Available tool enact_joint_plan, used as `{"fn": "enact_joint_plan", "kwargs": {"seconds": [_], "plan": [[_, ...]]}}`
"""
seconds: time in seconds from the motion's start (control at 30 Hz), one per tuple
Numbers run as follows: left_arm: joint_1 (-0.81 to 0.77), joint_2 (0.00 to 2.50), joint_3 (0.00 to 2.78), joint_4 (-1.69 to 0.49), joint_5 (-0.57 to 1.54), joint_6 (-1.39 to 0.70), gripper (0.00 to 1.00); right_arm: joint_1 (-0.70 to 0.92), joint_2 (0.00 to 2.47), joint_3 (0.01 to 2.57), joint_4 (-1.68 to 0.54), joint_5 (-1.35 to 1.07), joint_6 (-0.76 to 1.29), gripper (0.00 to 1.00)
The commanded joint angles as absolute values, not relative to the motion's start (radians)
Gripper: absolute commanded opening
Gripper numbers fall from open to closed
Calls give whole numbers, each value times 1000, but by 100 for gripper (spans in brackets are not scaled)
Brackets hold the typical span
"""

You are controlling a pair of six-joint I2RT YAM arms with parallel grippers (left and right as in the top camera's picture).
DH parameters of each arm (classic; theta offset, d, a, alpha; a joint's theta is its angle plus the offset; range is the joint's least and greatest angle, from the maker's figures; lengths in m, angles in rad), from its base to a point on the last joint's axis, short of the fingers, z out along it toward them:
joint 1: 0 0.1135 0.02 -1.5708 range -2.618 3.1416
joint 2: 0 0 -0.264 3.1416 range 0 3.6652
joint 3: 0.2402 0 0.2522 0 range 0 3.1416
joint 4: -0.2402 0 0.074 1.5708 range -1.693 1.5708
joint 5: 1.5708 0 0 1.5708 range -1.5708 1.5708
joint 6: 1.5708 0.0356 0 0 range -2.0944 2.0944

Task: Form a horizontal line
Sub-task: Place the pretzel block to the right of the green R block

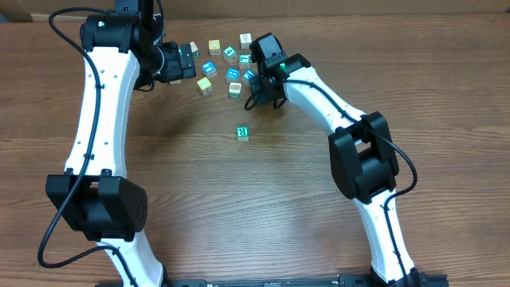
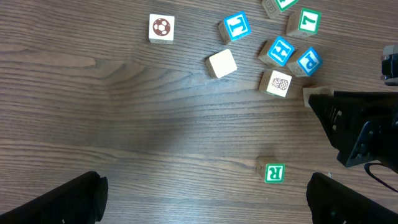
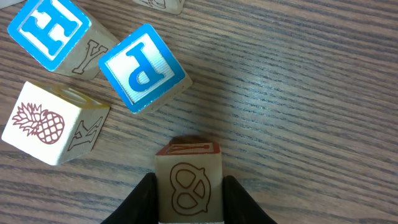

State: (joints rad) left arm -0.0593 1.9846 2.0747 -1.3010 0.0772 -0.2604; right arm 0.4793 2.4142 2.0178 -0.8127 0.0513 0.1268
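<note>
Pickup step, with right gripper [image 3: 189,202] clamped on pretzel cube [image 3: 188,177] and left gripper [image 2: 205,208] wide open, idle. Next, probably: lift, carry beside lone R cube [image 1: 243,132], set down level with it.

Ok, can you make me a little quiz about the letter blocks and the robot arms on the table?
1. True or false: the small wooden cube with the green "R" lies apart from the cluster of other cubes.
2. What is drawn on the pale wooden cube between the right gripper's fingers? A soccer ball; B pretzel; C pineapple.
3. Fill in: the left gripper has its jaws ____.
Key: 1 true; 2 B; 3 open.
</note>
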Motion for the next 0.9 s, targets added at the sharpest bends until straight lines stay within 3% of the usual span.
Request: {"fn": "enact_joint_plan", "kwargs": {"seconds": [0.0, 0.37, 0.87], "plan": [[-66, 1990, 2081, -1301, 70, -270, 100, 477, 2407, 2035, -828, 46, 130, 27], [-66, 1990, 2081, -1301, 70, -270, 100, 477, 2325, 2143, -1025, 45, 210, 25], [-66, 1990, 2081, -1301, 70, -270, 100, 497, 2289, 2093, -1281, -91, 273, 26]]}}
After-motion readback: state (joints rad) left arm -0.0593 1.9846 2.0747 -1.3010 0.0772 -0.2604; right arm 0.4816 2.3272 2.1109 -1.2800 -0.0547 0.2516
